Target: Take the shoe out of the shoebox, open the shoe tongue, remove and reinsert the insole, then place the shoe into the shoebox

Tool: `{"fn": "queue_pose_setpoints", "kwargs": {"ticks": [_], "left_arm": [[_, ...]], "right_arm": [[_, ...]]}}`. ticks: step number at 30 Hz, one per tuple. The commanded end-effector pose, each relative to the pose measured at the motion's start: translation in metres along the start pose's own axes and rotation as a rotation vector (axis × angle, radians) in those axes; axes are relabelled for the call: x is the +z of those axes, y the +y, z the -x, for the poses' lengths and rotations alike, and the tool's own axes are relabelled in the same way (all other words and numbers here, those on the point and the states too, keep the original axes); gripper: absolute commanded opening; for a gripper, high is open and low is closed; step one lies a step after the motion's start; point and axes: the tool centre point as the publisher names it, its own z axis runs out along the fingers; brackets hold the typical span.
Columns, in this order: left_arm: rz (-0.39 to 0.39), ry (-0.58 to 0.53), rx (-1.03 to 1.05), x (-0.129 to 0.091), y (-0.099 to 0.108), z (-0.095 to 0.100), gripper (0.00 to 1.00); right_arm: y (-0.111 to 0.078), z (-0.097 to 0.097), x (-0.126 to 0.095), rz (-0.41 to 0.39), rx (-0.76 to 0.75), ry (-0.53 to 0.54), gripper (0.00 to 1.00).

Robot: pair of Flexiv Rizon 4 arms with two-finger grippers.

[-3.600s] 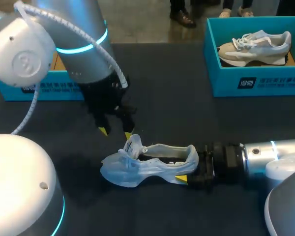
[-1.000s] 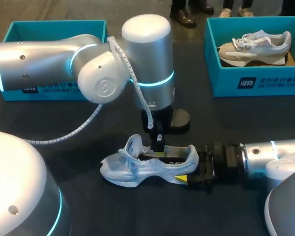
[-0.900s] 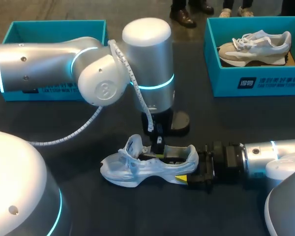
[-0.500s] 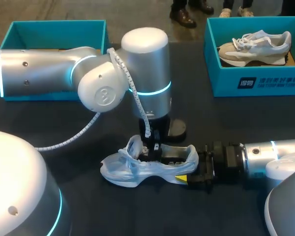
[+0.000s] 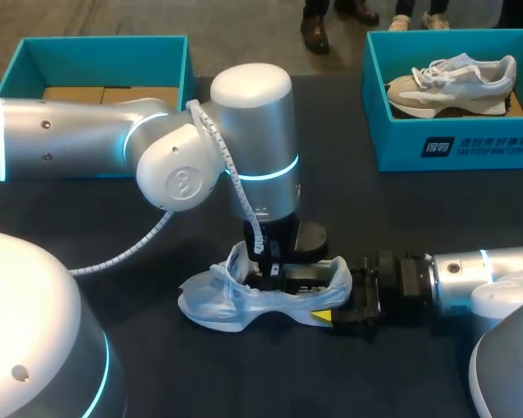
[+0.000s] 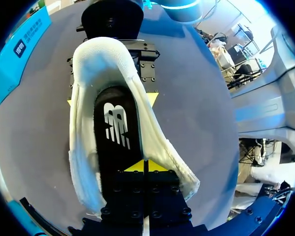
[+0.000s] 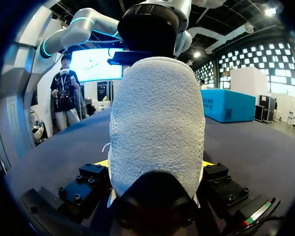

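Observation:
A white shoe (image 5: 235, 300) lies on its sole on the dark table, toe toward the left. My right gripper (image 5: 333, 300) comes in from the right and is shut on the shoe's heel (image 7: 157, 128), one finger on each side. From above, my left gripper (image 5: 270, 268) reaches down into the shoe's opening just behind the raised tongue (image 5: 237, 257). In the left wrist view its yellow tips (image 6: 143, 166) are shut together and rest on the black insole (image 6: 115, 130) inside the shoe (image 6: 86, 69).
A teal shoebox (image 5: 453, 144) at the back right holds a second, beige and white shoe (image 5: 453, 83). Another teal box (image 5: 96, 48) with cardboard inside stands at the back left. My left arm (image 5: 87, 144) stretches across the table's left half.
The left gripper, open above the toe earlier, has shut and come down into the shoe's opening onto the insole. The right arm and the shoe have stayed put.

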Motion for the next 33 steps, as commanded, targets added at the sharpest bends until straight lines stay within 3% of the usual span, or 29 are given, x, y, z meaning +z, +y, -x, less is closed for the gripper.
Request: {"fn": "queue_pose_setpoints", "kwargs": {"ticks": [1, 4, 10, 23, 33], "left_arm": [[0.005, -0.003, 0.003, 0.006, -0.003, -0.001, 0.00], [0.008, -0.004, 0.000, 0.007, -0.003, -0.001, 0.16], [0.025, -0.034, -0.005, 0.016, -0.002, 0.000, 0.26], [0.010, -0.106, -0.033, 0.030, 0.003, 0.014, 0.35], [0.055, -0.257, -0.050, 0.034, 0.002, 0.029, 0.42]], "right_arm": [[-0.001, 0.000, 0.000, -0.003, 0.000, -0.003, 0.00], [-0.001, 0.000, 0.000, -0.003, 0.000, -0.003, 0.00], [-0.001, 0.000, 0.000, -0.003, 0.000, -0.003, 0.00], [-0.001, 0.000, 0.000, -0.003, 0.000, -0.003, 0.00], [-0.001, 0.000, 0.000, -0.003, 0.000, -0.003, 0.00]]}}
